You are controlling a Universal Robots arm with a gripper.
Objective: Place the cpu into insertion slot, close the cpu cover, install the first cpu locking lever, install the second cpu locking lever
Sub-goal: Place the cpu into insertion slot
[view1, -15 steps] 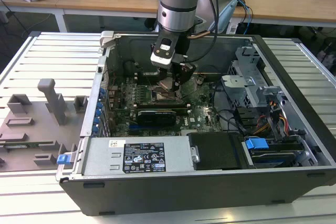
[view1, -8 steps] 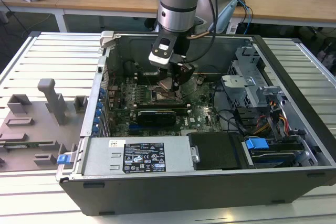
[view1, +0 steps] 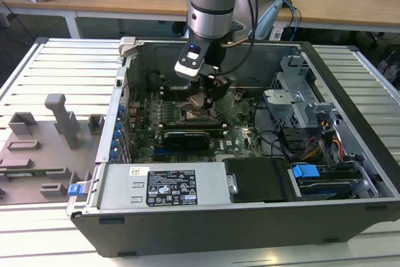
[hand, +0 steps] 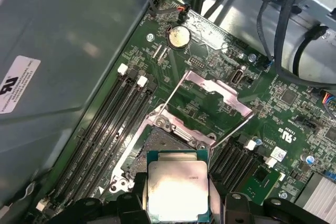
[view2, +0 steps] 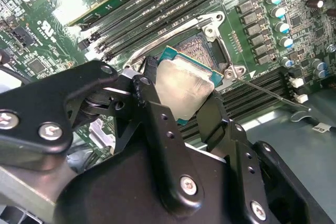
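case [view1: 250, 220] lies on its side, motherboard [view1: 240, 137] inside. gripper [view1: 210, 102] hangs over the board's middle. cover [hand: 220, 94] stands raised off the slot [hand: 164, 141]. cpu [view2: 184, 90] is pinched between the fingers [view2: 212, 114], just over the slot's edge, not seated.

The cpu [view2: 184, 90] covers (partly) the insertion slot [view2: 203, 45].

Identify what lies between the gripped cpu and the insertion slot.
Nothing: in the second wrist view the end effector holds the cpu over the insertion slot, with the stretch bare.
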